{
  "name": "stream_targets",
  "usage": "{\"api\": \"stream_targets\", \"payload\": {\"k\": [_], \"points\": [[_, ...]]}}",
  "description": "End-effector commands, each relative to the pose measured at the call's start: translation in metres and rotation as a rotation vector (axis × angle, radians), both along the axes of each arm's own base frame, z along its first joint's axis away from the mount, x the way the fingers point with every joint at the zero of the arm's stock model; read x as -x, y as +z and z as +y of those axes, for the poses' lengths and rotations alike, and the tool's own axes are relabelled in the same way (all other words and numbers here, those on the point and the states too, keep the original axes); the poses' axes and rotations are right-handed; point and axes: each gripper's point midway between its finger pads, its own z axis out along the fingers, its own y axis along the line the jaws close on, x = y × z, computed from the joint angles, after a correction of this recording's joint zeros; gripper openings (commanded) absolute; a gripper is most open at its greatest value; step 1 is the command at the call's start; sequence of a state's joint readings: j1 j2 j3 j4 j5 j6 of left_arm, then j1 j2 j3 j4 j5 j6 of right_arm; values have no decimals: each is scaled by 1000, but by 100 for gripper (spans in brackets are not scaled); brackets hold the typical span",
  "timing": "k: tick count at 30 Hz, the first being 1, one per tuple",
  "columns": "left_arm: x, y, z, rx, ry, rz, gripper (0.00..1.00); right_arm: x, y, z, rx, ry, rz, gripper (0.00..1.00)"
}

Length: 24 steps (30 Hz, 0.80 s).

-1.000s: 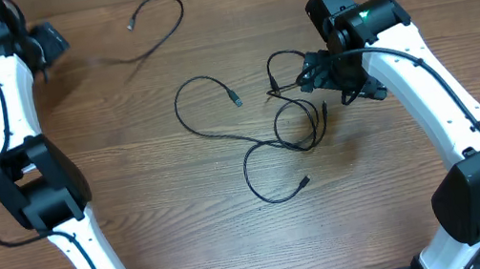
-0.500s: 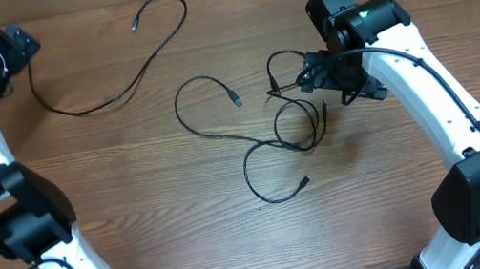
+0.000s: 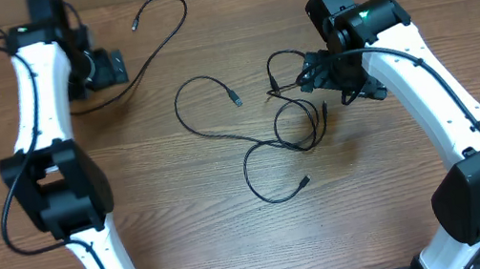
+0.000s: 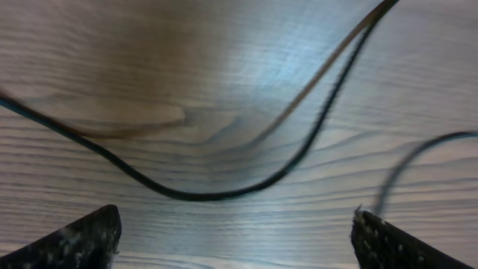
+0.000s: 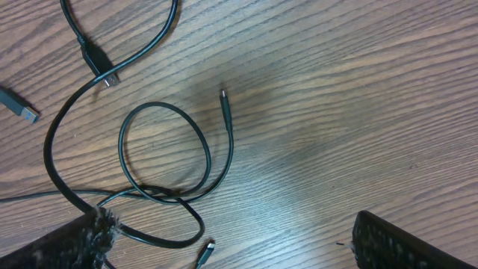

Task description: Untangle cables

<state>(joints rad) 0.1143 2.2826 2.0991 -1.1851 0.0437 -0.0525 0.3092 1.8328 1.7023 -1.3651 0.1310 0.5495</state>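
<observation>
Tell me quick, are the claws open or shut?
Left claw: open, holding nothing.
Right claw: open, holding nothing.

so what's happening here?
Two arms are working on untangling cables on a wooden table. The left gripper is open, above one cable that lies on its own. The right gripper is open too, poised over the tangled cables mid-table. Neither holds anything.
</observation>
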Motion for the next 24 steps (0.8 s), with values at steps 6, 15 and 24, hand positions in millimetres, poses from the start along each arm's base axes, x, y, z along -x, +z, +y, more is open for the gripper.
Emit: {"api": "stream_targets", "payload": {"k": [6, 15, 24], "points": [[-7, -35, 24, -184, -194, 30, 99, -4, 17, 0, -10, -3, -52, 100], [-12, -47, 13, -163, -407, 3, 95, -4, 17, 0, -10, -3, -52, 100], [-8, -49, -8, -21, -597, -48, 100, -4, 17, 0, -10, -3, -52, 100]]}}
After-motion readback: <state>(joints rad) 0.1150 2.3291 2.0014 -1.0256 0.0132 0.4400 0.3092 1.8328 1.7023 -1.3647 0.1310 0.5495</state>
